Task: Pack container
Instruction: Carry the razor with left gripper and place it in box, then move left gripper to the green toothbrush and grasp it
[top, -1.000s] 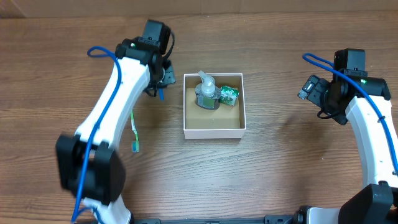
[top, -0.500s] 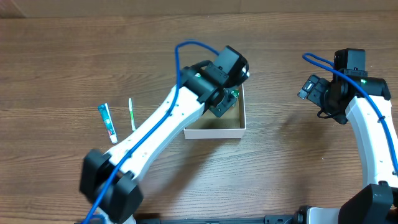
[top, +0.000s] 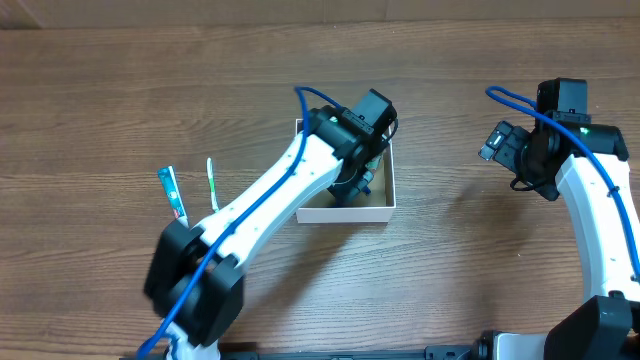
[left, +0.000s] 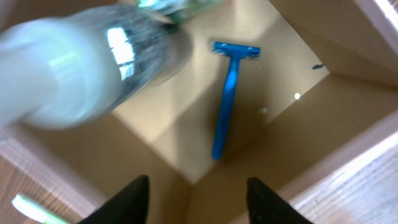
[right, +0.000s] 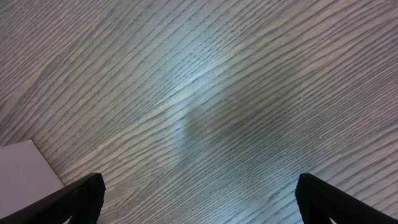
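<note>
The container (top: 350, 212) is a small square box with white walls and a brown inside, at the table's middle. My left arm reaches over it and hides most of its contents from above. My left gripper (top: 358, 184) hangs open and empty above the box. In the left wrist view my left gripper (left: 199, 202) is above the brown floor (left: 311, 124), where a blue razor (left: 226, 99) lies flat beside a clear pump bottle (left: 81, 68). My right gripper (top: 497, 141) is open and empty over bare wood at the right, as the right wrist view (right: 199, 205) shows.
A toothpaste tube (top: 173, 193) and a green-and-white toothbrush (top: 212, 184) lie on the wood left of the container. A green packet (left: 180, 5) shows at the box's far side. A white corner (right: 25, 171) shows low left in the right wrist view.
My left arm swung from left of the box to over it. The blue razor it carried now lies in the box, and the gripper is open. The right arm has not moved.
</note>
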